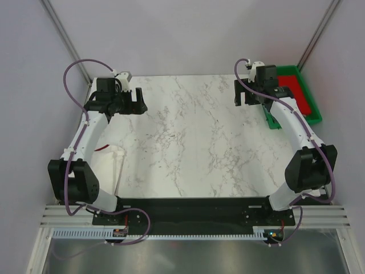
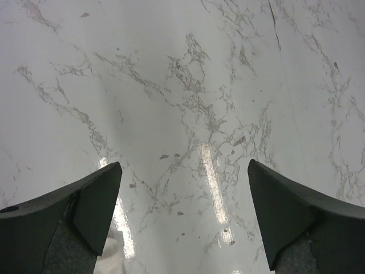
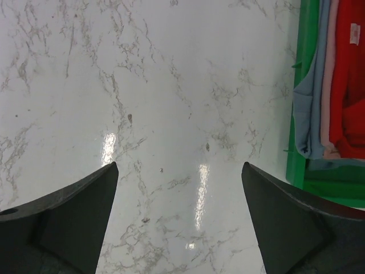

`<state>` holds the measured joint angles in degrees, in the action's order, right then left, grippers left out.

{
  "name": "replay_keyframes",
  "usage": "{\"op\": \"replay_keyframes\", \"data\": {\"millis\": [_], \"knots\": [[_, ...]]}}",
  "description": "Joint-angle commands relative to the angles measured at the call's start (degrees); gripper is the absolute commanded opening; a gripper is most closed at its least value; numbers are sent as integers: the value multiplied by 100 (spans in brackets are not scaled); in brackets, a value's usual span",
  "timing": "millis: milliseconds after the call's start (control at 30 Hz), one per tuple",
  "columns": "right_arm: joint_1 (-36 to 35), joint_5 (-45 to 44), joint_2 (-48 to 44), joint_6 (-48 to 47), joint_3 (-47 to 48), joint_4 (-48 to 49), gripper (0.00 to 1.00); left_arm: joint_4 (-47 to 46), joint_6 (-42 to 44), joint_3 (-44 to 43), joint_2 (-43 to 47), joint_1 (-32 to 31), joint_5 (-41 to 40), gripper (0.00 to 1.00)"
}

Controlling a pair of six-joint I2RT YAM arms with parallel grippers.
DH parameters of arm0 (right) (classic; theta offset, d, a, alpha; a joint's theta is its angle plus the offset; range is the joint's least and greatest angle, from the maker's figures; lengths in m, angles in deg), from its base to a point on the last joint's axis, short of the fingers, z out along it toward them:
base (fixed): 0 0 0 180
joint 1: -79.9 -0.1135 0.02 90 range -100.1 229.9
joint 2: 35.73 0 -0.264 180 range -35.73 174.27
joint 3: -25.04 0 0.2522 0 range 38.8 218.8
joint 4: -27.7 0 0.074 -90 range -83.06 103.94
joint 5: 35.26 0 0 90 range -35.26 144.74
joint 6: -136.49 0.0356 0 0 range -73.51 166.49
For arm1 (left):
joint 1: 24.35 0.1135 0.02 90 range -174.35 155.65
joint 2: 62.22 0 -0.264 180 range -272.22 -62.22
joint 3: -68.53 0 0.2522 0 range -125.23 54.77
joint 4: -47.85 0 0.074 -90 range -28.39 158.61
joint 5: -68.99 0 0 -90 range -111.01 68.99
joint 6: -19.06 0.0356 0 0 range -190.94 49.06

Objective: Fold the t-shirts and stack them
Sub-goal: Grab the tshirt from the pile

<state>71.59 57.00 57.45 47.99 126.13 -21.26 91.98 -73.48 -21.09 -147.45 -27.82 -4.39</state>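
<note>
Left gripper and right gripper both spread wide, grasping nothing, above the marble tabletop. Red t-shirt lies in the green tray at far right, with pink t-shirt and blue-grey cloth edges showing beside it.

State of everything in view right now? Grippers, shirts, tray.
Left gripper: open, empty, over table.
Right gripper: open, empty, near tray.
Tray: at table's far right, holding shirts.
Red shirt: in tray, untouched.
Pink shirt: in tray, strip showing beside red.
Bluish cloth: in tray, edge on rim.
</note>
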Motion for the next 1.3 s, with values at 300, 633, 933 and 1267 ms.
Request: {"op": "replay_keyframes", "data": {"millis": [300, 633, 933, 1267], "knots": [[-30, -824, 295, -1142, 1092, 41, 98, 101, -283, -123, 42, 39, 481, 100], [814, -718, 2106, -1160, 2929, -470, 93, 408, 624, 9, -485, 30, 887, 78], [1508, -771, 3099, -1433, 3448, -339, 64, 496, 633, 124, -916, 30, 992, 73], [1596, -1069, 3934, -1556, 4064, -84, 52, 531, 571, 88, -1250, 30, 1124, 72]]}}
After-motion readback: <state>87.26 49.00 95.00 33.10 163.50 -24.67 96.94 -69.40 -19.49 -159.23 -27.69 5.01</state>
